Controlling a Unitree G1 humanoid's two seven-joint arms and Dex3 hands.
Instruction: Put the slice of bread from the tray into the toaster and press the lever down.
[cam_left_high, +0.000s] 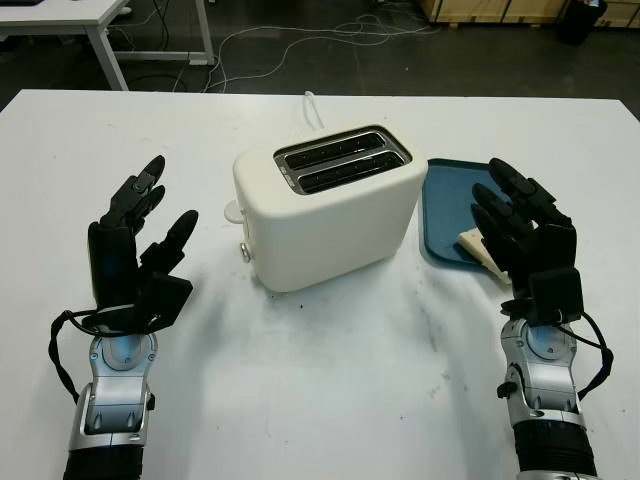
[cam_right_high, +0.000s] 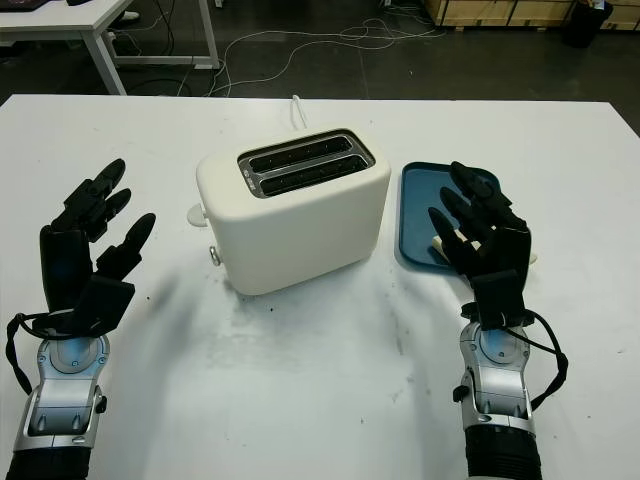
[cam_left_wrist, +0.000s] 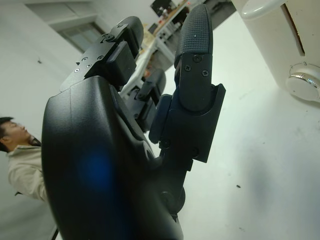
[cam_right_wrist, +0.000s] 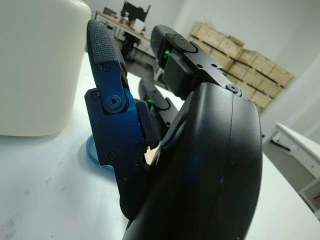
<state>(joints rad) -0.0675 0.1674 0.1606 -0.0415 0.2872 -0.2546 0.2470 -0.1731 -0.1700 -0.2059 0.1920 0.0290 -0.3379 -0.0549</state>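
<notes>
- Fingers (cam_left_high: 150, 195) of the left hand (cam_left_high: 135, 250) are extended and hold nothing; the hand is raised over the white desk (cam_left_high: 330, 380), well apart from the toaster's left side.
- Fingers (cam_left_high: 505, 205) of the right hand (cam_left_high: 525, 235) are likewise stretched out and empty, raised over the near edge of the tray (cam_left_high: 445, 195).
- Both hands are matte black, with ribbed, pebbled pads on jointed segments fixed by small screws, above silver metal wrists.
- Cream-white and smooth, with rounded corners, the toaster (cam_left_high: 325, 205) stands mid-desk; its two dark slots run from the robot's near left to far right, parallel to its long axis.
- Its end with a small chrome knob (cam_left_high: 245, 252) and a white lever (cam_left_high: 232, 212) faces the left hand.
- A white cord (cam_left_high: 314, 106) leaves the back of the toaster toward the far edge of the desk.
- The teal tray, flat with a low rim, lies just right of the toaster.
- The slice of bread (cam_left_high: 478, 245), pale with a light crust, lies across the tray's near right rim, partly off the tray, largely hidden by the right hand; its long axis cannot be judged.
- A person in a light jacket (cam_left_wrist: 20, 165) appears in the left wrist view.
</notes>
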